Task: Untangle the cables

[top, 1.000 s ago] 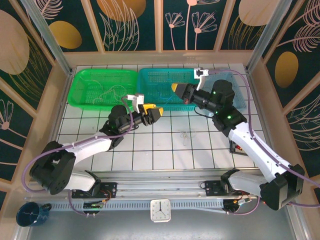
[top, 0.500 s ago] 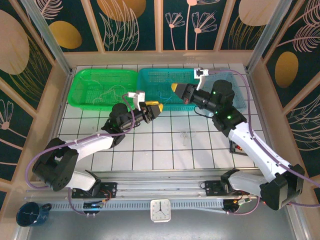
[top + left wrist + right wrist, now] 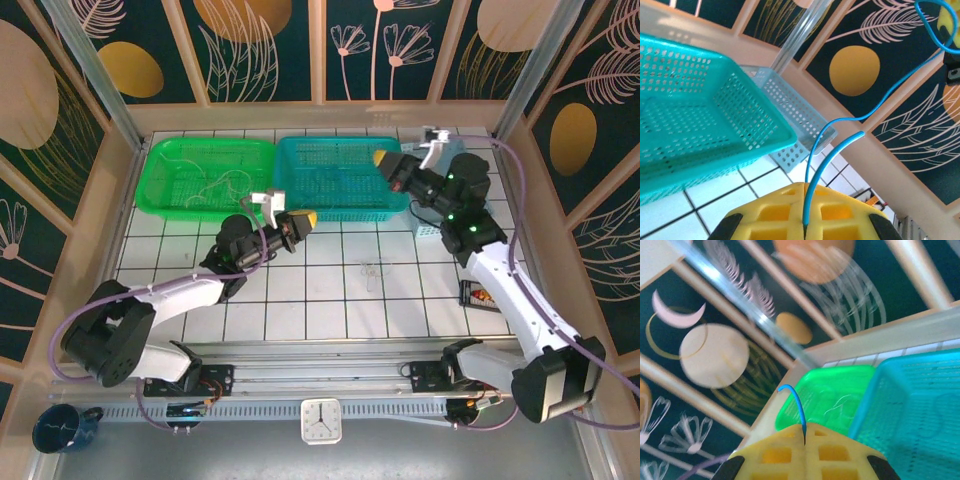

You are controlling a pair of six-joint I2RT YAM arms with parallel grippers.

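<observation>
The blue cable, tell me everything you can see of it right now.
The blue cable is a thin, smooth, flexible wire that looks plastic-coated. It hangs in the air, pinched in the shut yellow jaws of the left gripper. Two strands rise from there: a short one ending in a free tip, and a long one that curves up and away, then loops at the top. The right gripper is shut on it too, with a short curled end poking out past its jaws.
</observation>
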